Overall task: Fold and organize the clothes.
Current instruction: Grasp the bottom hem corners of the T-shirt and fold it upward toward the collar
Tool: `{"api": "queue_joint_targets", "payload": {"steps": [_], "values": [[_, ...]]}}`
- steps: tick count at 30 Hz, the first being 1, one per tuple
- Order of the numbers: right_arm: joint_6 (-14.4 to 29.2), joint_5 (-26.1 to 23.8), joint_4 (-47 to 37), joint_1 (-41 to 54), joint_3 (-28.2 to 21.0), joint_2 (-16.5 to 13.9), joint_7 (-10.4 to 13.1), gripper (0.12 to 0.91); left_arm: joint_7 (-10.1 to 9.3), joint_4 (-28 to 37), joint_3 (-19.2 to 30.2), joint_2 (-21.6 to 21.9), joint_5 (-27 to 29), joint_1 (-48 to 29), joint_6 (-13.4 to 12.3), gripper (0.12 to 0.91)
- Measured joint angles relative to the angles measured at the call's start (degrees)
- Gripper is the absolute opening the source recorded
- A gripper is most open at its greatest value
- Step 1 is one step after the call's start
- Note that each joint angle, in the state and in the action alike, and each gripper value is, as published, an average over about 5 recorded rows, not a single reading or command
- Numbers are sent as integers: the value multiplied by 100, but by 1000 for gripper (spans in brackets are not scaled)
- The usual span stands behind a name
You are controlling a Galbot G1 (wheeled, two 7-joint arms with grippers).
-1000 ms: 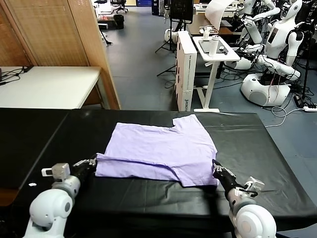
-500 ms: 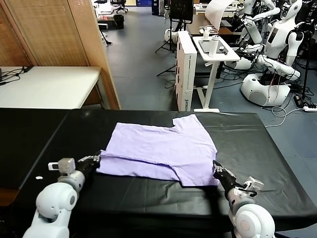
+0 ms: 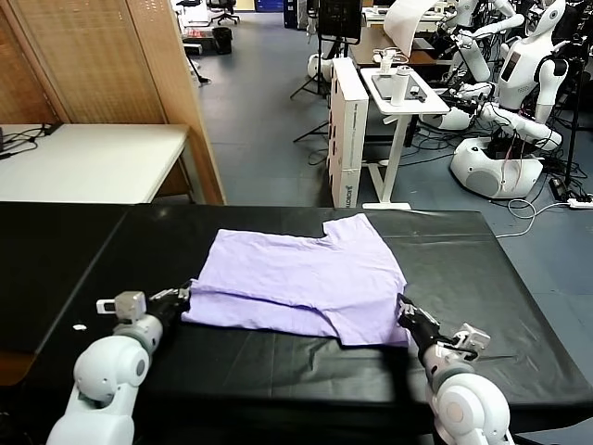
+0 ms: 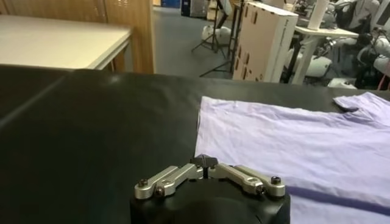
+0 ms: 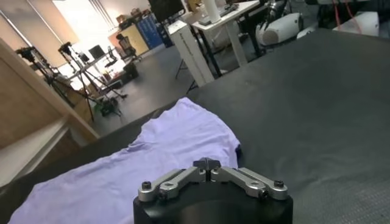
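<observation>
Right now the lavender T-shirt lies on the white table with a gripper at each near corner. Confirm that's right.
Not quite. The T-shirt lies on the black table, not the white one; the head view shows this. The left gripper and right gripper are indeed at its near corners.

Plain light lavender T-shirt (image 3: 301,283) on a black tabletop (image 3: 482,269); white arm shells, with silver-grey fingers (image 4: 244,176).

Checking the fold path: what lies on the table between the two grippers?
In the head view, only the lavender T-shirt lies between the left gripper and right gripper, each at a near corner; the black table is otherwise bare there.
</observation>
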Motion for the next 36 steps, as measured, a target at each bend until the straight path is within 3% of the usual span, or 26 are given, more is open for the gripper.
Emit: {"api": "queue_joint_targets", "payload": {"steps": [19, 22, 25, 28, 32, 36], "values": [[28, -111, -260, 200, -107, 37, -6, 146, -30, 178, 22, -36, -11, -125, 0, 145], [52, -174, -264, 198, -115, 36, -3, 235, -28, 217, 44, -53, 19, -116, 0, 145], [-16, -165, -230, 179, -91, 22, 47, 409, -27, 217, 54, -68, 87, -100, 0, 145], [-266, 5, -128, 126, -30, -8, 210, 598, -23, 163, 47, -66, 174, -71, 0, 198], [-491, 136, 70, 31, 63, -83, 308, 827, 76, 32, -6, -39, 282, 12, 0, 428], [-633, -67, 283, -136, 182, -215, 199, 897, 271, -147, -98, -1, 556, 174, 0, 674]]}}
